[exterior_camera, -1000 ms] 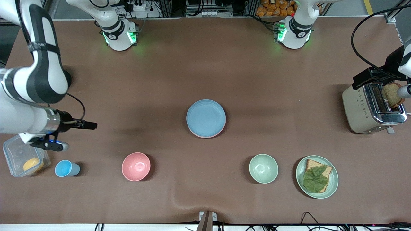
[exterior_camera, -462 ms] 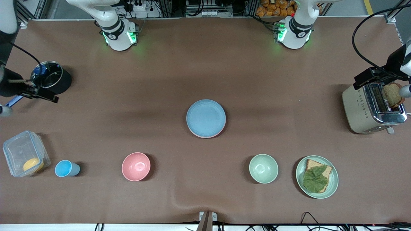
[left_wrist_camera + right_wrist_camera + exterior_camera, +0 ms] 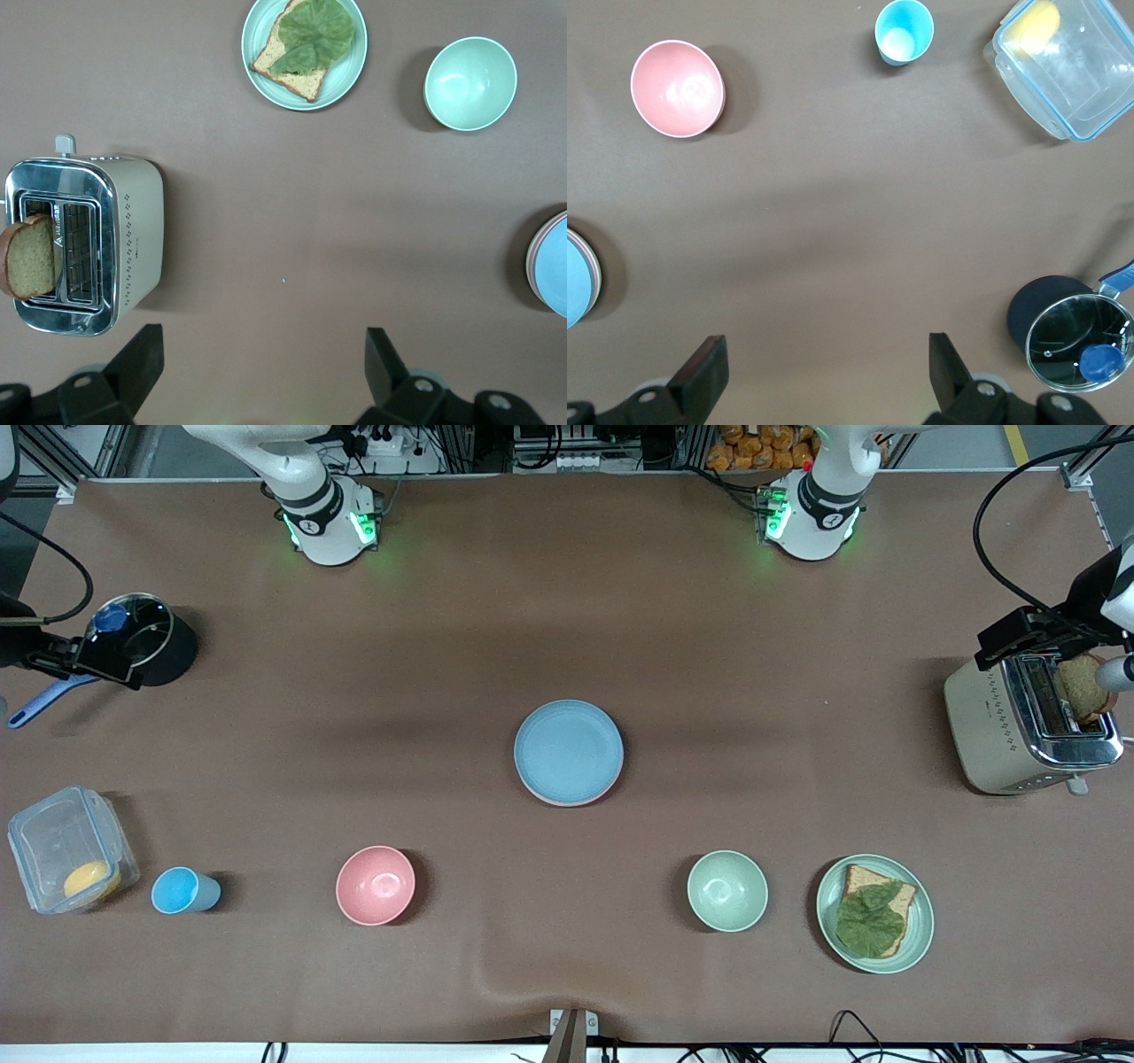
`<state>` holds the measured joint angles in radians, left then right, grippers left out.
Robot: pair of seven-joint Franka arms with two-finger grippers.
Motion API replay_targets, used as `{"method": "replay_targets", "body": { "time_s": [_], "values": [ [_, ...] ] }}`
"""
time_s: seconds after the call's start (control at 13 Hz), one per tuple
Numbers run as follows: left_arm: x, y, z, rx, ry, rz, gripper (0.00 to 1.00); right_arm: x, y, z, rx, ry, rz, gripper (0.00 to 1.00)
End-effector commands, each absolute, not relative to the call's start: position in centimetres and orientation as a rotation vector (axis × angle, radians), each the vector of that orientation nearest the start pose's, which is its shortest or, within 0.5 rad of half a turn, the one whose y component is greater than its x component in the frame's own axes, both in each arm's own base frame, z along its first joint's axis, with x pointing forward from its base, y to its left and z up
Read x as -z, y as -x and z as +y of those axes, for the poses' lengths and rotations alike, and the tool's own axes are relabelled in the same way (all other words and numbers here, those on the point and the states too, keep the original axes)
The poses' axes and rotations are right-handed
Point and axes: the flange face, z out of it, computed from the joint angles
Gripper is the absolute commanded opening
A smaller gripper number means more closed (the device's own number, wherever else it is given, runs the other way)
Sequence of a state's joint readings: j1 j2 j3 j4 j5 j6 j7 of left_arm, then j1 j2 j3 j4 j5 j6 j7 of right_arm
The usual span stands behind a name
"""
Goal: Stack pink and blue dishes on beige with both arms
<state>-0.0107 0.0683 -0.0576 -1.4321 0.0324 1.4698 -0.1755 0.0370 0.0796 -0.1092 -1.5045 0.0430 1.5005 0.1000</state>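
The light blue plate (image 3: pixel 568 749) lies on top of a stack in the middle of the table. Under it only the rim of the pale pink plate (image 3: pixel 567 802) shows. No beige plate is visible; anything below the pink one is hidden. The same stack shows at the edge of the left wrist view, blue plate (image 3: pixel 556 282) over pink rim (image 3: pixel 533 258), and at the edge of the right wrist view (image 3: pixel 574 288). My left gripper (image 3: pixel 263 354) hangs open and empty over bare table beside the toaster. My right gripper (image 3: pixel 824 359) hangs open and empty over bare table beside the black pot.
Nearer the camera stand a pink bowl (image 3: pixel 376 885), a blue cup (image 3: pixel 182 891), a clear box (image 3: pixel 69 859), a green bowl (image 3: pixel 727 891) and a green plate (image 3: pixel 923 926) with bread and a leaf. A lidded black pot (image 3: pixel 142 638) and a toaster (image 3: pixel 1001 726) stand at the table's ends.
The right arm has swung away from over the clear box and blue cup to the black pot at its end of the table. The left arm and the plates have stayed put.
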Motion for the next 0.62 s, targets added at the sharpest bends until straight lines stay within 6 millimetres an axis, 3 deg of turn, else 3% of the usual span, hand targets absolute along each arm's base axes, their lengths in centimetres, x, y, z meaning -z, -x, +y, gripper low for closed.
{"method": "replay_targets", "body": {
  "time_s": [0.0, 0.15, 0.54],
  "values": [
    [-64.9, -55.9, -3.2, -0.045, 3.120, -0.137, 1.00, -61.2, -57.3, -3.6, -0.117, 3.108, 0.254, 1.00],
    [-64.9, -55.9, -3.4, -0.049, 3.126, -0.132, 1.00, -61.4, -57.5, -2.2, -0.111, 3.117, 0.228, 1.00],
    [-65.0, -55.8, -4.8, -0.052, 3.157, -0.092, 1.00, -61.2, -57.7, -1.5, -0.111, 3.119, 0.214, 1.00]
  ]
}}
